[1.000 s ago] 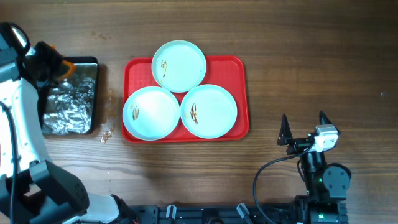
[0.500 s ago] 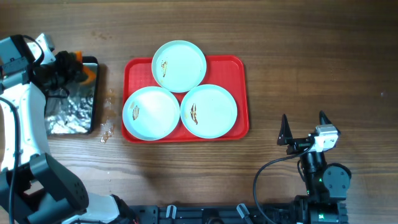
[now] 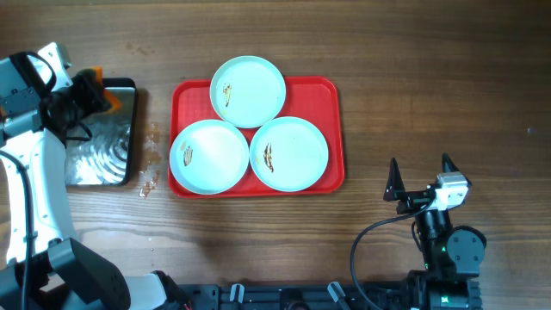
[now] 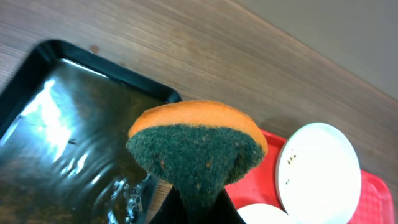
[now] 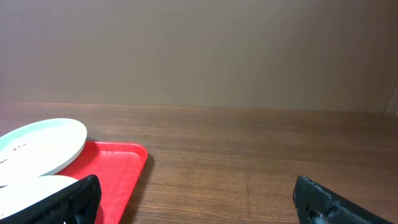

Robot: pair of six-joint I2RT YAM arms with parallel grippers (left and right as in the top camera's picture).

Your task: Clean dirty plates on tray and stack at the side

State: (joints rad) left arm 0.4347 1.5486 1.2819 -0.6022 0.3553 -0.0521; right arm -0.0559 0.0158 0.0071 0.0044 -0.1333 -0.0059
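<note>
Three pale plates with brown smears lie on the red tray [image 3: 331, 103]: one at the back [image 3: 248, 90], one front left [image 3: 209, 156], one front right [image 3: 289, 152]. My left gripper [image 3: 93, 93] is shut on an orange-and-green sponge [image 4: 198, 149] and holds it above the right edge of the black pan [image 3: 102, 146], left of the tray. The back plate [image 4: 318, 168] and tray [image 4: 255, 183] show in the left wrist view. My right gripper [image 3: 422, 179] is open and empty, right of the tray; its view shows the tray corner [image 5: 118, 165] and a plate [image 5: 40, 146].
The black pan [image 4: 56, 118] holds water and stands at the table's left. Small crumbs and wet spots [image 3: 148, 182] lie on the wood between pan and tray.
My left gripper has kept the sponge above the pan and moved it toward the pan's right edge. The water in the pan ripples. The right arm has not moved.
</note>
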